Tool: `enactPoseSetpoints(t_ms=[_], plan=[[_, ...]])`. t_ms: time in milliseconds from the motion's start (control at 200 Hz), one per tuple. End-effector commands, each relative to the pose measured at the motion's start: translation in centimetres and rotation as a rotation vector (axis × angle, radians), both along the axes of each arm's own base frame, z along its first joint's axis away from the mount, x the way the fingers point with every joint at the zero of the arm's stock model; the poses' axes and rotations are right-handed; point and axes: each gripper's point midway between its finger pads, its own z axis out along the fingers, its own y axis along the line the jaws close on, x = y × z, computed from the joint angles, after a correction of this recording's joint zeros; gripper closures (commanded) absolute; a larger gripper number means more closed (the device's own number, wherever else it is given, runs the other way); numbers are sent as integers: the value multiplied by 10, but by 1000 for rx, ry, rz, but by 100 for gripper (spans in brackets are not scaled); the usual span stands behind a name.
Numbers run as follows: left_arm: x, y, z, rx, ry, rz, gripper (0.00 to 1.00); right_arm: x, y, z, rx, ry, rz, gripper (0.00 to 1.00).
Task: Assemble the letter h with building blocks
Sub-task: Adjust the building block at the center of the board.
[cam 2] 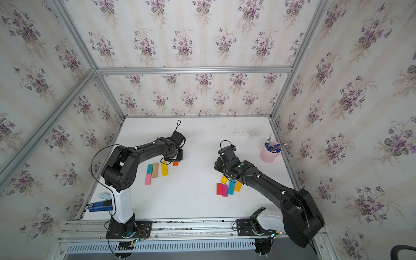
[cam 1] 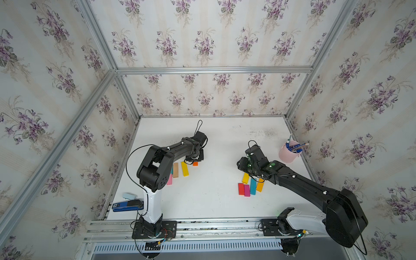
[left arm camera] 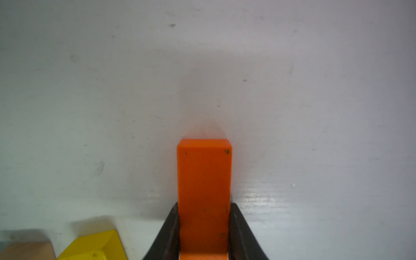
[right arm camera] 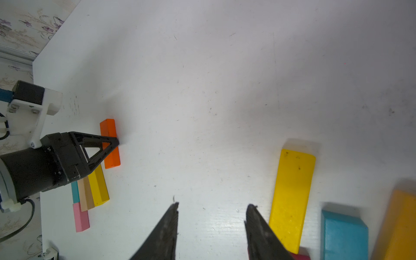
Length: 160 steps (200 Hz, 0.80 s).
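My left gripper (left arm camera: 203,204) is shut on a long orange block (left arm camera: 203,175) that lies on the white table; the same block shows in both top views (cam 1: 195,163) (cam 2: 175,163). Beside it lie yellow (cam 1: 184,168), tan (cam 1: 175,170), teal (cam 2: 150,168) and pink (cam 1: 169,180) blocks. My right gripper (right arm camera: 212,206) stands open over bare table, just beside a yellow block (right arm camera: 292,198). Blue (right arm camera: 344,236) and amber (right arm camera: 398,225) blocks lie past it. Red (cam 1: 241,188) and magenta (cam 1: 247,190) blocks complete that right cluster.
A pale pink cup (cam 1: 289,155) with blue pens stands at the back right near the wall. A blue stapler-like object (cam 1: 127,206) and a pale blue item (cam 1: 130,196) lie at the front left edge. Papered walls close in three sides.
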Motion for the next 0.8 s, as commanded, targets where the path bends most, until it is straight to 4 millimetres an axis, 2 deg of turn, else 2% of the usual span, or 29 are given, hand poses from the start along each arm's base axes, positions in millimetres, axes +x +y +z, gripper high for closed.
enactPoseSetpoints(t_ms=[0,135,210,320,385,465,589,679,794], plan=[[-4,7,-5,32,32,-1,81,-1,1,0,1,-2,8,50],[-1,8,-6,48,34,-10,82,-3,2,-1,-1,0,12,50],[0,9,-6,53,32,-13,77,-3,2,-1,-2,-1,15,49],[-1,10,-4,58,30,-11,57,-3,3,-2,-4,1,18,48],[-1,11,-1,58,26,-8,39,-3,5,0,0,-3,22,47],[-1,11,6,55,14,-3,30,-2,6,3,3,-9,24,46],[1,9,25,28,-18,7,22,-2,9,8,-2,-20,37,45],[-3,8,53,-13,-73,23,21,-3,9,8,-8,-20,43,45],[-29,27,87,-17,-131,78,18,-4,8,11,-13,-25,46,46]])
